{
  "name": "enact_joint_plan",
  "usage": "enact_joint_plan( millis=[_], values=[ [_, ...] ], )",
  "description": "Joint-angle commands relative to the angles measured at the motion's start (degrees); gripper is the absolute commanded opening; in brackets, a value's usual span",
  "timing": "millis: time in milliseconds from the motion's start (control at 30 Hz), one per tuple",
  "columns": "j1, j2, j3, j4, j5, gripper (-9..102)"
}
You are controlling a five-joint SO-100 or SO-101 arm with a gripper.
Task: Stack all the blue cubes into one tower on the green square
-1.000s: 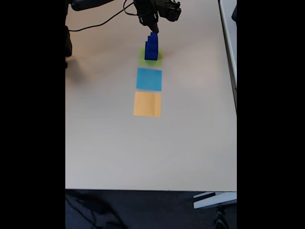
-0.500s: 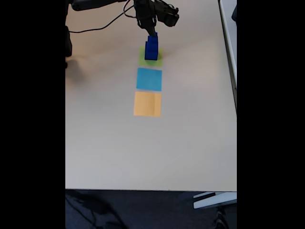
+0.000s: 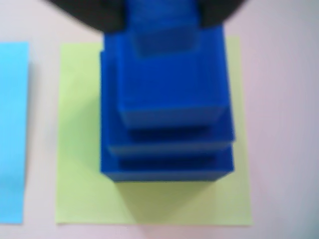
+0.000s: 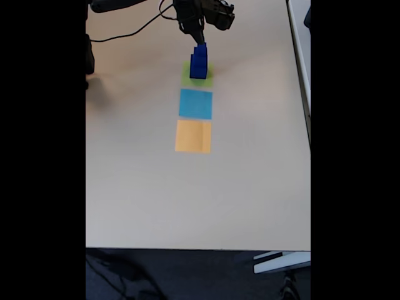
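Observation:
In the wrist view a tower of blue cubes stands on the green square, largest at the bottom and stepping smaller upward. The smallest blue cube sits on top, with the dark fingers of my gripper pressed against its left and right sides. In the fixed view the same tower rises from the green square near the table's far edge, and my gripper hangs straight above it, shut on the top cube.
A light-blue square and an orange square lie in a row toward the near side. A black cable trails at the far left. The table edge runs along the right.
The gripper has shifted very slightly over the tower; the tower itself stays in place on the green square.

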Motion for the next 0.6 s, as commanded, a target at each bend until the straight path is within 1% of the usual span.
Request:
enact_joint_plan(
  millis=[0,567],
  values=[
    [-0.44,4.92,-1.49,0.35,0.18,4],
    [-0.44,4.48,-1.58,-0.26,-0.35,3]
  ],
)
